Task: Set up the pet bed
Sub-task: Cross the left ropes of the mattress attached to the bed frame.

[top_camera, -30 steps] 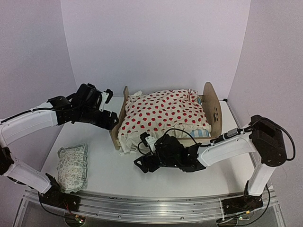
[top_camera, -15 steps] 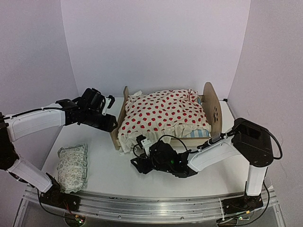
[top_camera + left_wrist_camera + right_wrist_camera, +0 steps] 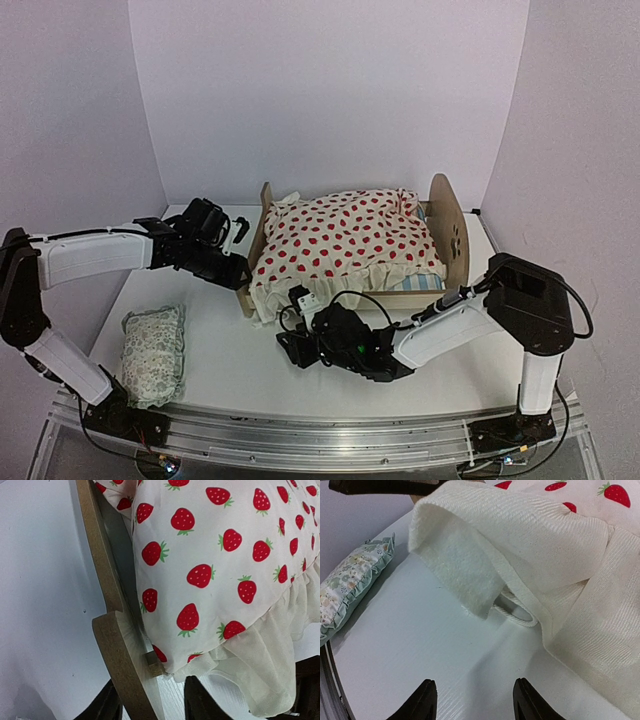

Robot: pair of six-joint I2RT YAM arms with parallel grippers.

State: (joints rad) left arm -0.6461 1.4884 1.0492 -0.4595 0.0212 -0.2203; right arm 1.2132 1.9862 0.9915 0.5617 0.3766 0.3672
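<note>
so the white desk (image 3: 230, 350) takes up most of the space, and the pet bed (image 3: 447, 205) sits toward the back middle of it, running sideways. its rounded headboard (image 3: 455, 240) with the paw cutout is on the right end and the lower footboard (image 3: 262, 215) is on the left. a cream blanket (image 3: 345, 235) with red strawberries is spread over the whole top, and its ruffled edge hangs down the near side and bunches at the near-left corner. you only get a peek of the blue-striped mattress (image 3: 425, 283) under it, near the headboard. the left arm (image 3: 95, 258) reaches in from the left, and the left gripper (image 3: 237, 272) is right up against the footboard. in its wrist view the fingers (image 3: 200, 705) stand partway apart on either side of the footboard's lower edge. there's a gap showing next to the wood, so it doesn't look clamped. the right arm (image 3: 450, 325) stretches across the front, with the right gripper (image 3: 290, 350) low over the desk, just in front of that hanging corner. its fingers (image 3: 425, 700) are apart with nothing between them but bare desk. the folded blanket corner and a little fabric loop lie just ahead of them. the small green-patterned pillow (image 3: 155, 350) lies by itself at the near-left of the desk, well apart from the bed.
</note>
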